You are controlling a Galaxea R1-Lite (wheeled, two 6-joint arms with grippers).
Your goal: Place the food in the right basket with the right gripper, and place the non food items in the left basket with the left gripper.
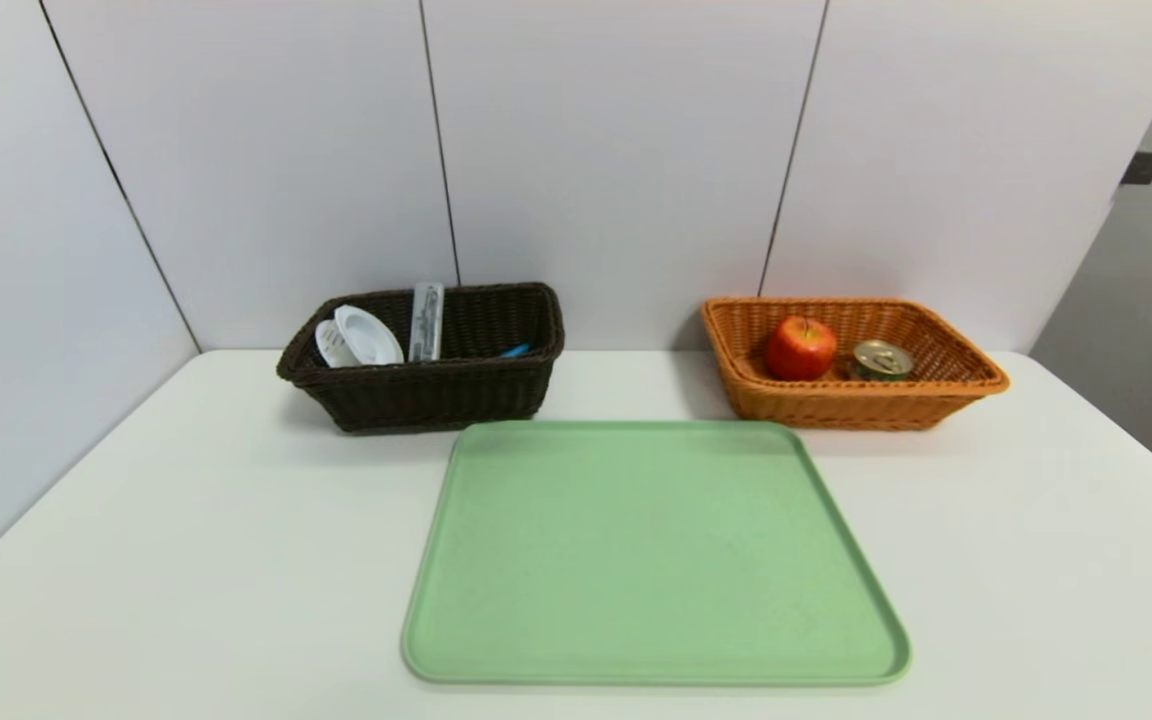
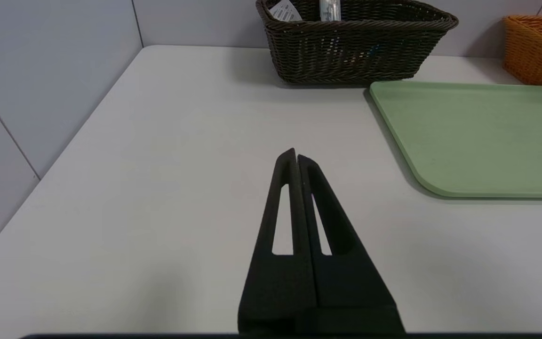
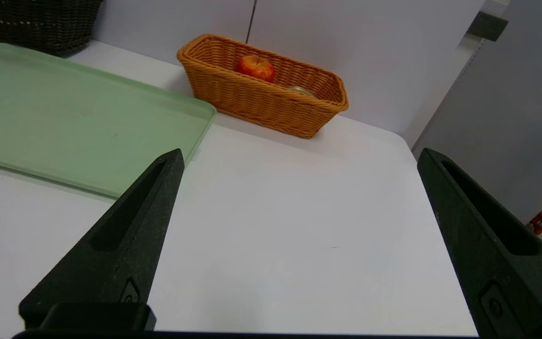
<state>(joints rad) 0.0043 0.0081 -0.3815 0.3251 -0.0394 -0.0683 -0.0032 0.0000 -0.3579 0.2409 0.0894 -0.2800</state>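
Note:
The red apple (image 1: 800,347) and the gold-lidded tin (image 1: 881,358) lie inside the orange right basket (image 1: 861,406). In the dark brown left basket (image 1: 436,395) are the white slotted cup (image 1: 361,336), the grey oblong case (image 1: 426,320) leaning on the back wall, and a blue handle tip (image 1: 514,351). My left gripper (image 2: 294,157) is shut on nothing, well above bare table left of the tray. Over the table's right side, the right gripper (image 3: 299,157) is open and holds nothing. Neither gripper appears in the head view.
A bare green tray (image 1: 651,560) lies in the middle of the white table (image 1: 186,560), in front of both baskets. Grey wall panels stand behind and to the left. The table's right edge (image 3: 428,197) drops off beside the right gripper.

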